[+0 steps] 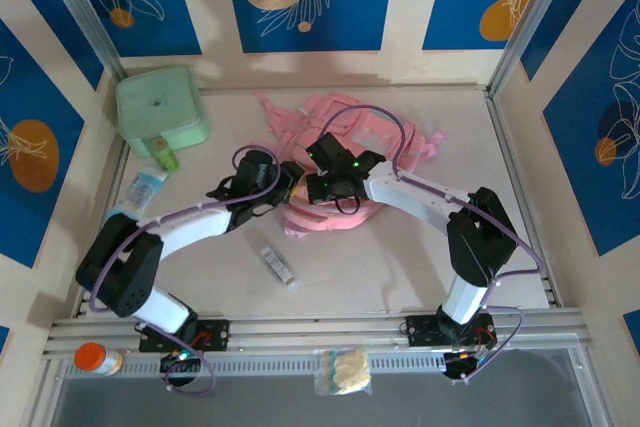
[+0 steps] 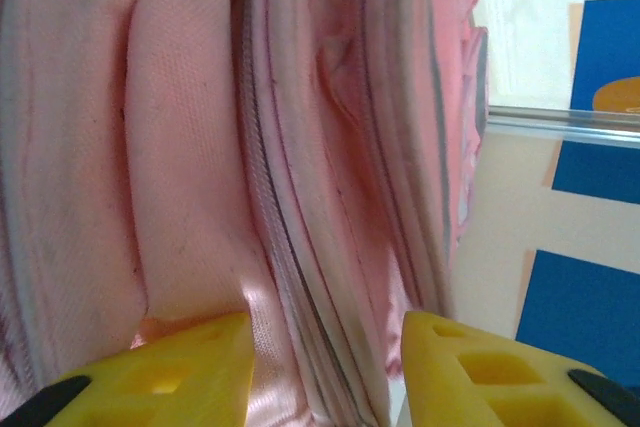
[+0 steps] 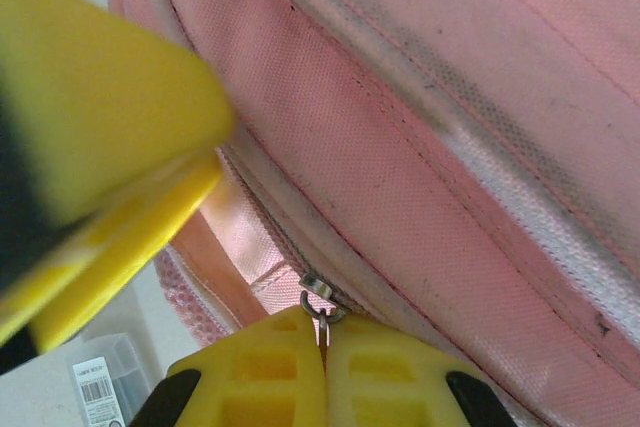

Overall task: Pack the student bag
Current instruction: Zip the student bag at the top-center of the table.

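Since the right claw (image 3: 324,339) is pinched fully closed on the small metal zip pull (image 3: 320,309) of the student bag (image 3: 420,147), the step in hand is judged to be the running of a zip; whether to open or to close it cannot be told. The pull should be drawn along the line of the track, low and parallel to the fabric, so that the slider is not cocked and the tab does not slip from the pads. The left claw (image 2: 325,352) is seen partly open, its fingers astride a ridge of pink fabric beside a zip seam (image 2: 290,247); nothing is seen to be gripped. A counter-hold on that fabric is advised before the pull is drawn, otherwise the soft bag is likely to be dragged across the table (image 1: 400,267).

By the right wrist view the pinch on the tab is established, a detail too small to be resolved from above. From the top camera the bag's place is fixed: mid-table toward the far side, straps spread behind it, both arms meeting at its near edge. A mint-green soft case (image 1: 160,107) at far left and a small clear packet (image 1: 278,265) near the bag, not touching it, are also recorded there.
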### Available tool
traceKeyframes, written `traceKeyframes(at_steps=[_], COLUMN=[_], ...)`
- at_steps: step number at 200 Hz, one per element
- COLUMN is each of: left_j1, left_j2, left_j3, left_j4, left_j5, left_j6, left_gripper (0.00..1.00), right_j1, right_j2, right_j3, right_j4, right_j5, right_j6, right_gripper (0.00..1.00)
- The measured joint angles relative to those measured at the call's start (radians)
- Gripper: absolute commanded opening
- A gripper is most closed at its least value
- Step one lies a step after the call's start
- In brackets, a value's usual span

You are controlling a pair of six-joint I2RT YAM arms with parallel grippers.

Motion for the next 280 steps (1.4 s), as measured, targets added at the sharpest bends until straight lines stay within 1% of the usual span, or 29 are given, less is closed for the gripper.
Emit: traceKeyframes(at_steps=[13, 26, 51, 59, 83, 102, 115, 138, 153, 167, 181, 216, 244, 264, 280], left_j1=[-0.016, -0.033, -0.051, -0.053, -0.053, -0.031, 0.009, 0.111, 0.169, 0.198, 0.213, 0.237, 0.26, 0.272, 0.287], left_j2=[0.035, 0.056, 0.084, 0.087, 0.087, 0.078, 0.062, 0.027, 0.018, 0.019, 0.025, 0.042, 0.066, 0.093, 0.108], left_j3=[0.023, 0.031, 0.033, 0.039, 0.072, 0.083, 0.084, 0.092, 0.095, 0.103, 0.127, 0.17, 0.208, 0.249, 0.274], left_j4=[-0.009, 0.004, 0.029, 0.029, -0.018, -0.061, -0.092, -0.164, -0.192, -0.21, -0.236, -0.275, -0.307, -0.336, -0.344], left_j5=[-0.019, -0.05, -0.084, -0.09, -0.106, -0.102, -0.094, -0.065, -0.013, 0.039, 0.078, 0.127, 0.164, 0.183, 0.192], left_j6=[-0.018, -0.038, -0.079, -0.082, -0.05, -0.011, 0.021, 0.082, 0.116, 0.146, 0.176, 0.244, 0.292, 0.326, 0.351], left_gripper=[0.36, 0.25, 0.09, 0.0, 0.0, 0.0, 0.0, 0.0, 0.0, 0.0, 0.0, 0.0, 0.0, 0.0, 0.18], right_j1=[0.002, 0.002, 0.002, 0.002, 0.006, 0.011, 0.009, -0.015, -0.044, -0.067, -0.092, -0.146, -0.152, -0.15, -0.117], right_j2=[0.0, 0.0, 0.0, 0.0, -0.005, -0.042, -0.082, -0.154, -0.176, -0.182, -0.183, -0.182, -0.182, -0.182, -0.182], right_j3=[0.0, 0.0, -0.002, -0.006, -0.025, -0.068, -0.116, -0.204, -0.227, -0.231, -0.231, -0.211, -0.202, -0.202, -0.202], right_j4=[0.0, -0.002, -0.015, -0.018, -0.021, -0.029, -0.037, -0.039, -0.027, -0.02, -0.02, -0.021, -0.018, -0.001, 0.014], right_j5=[0.005, 0.01, 0.024, 0.034, 0.06, 0.091, 0.107, 0.121, 0.12, 0.12, 0.12, 0.118, 0.116, 0.101, 0.111], right_j6=[0.0, 0.0, 0.0, 0.002, 0.013, 0.026, 0.035, 0.042, 0.041, 0.04, 0.038, 0.015, -0.014, -0.068, -0.12], right_gripper=[0.0, 0.0, 0.0, 0.0, 0.0, 0.0, 0.0, 0.0, 0.0, 0.0, 0.0, 0.0, 0.0, 0.0, 0.0])
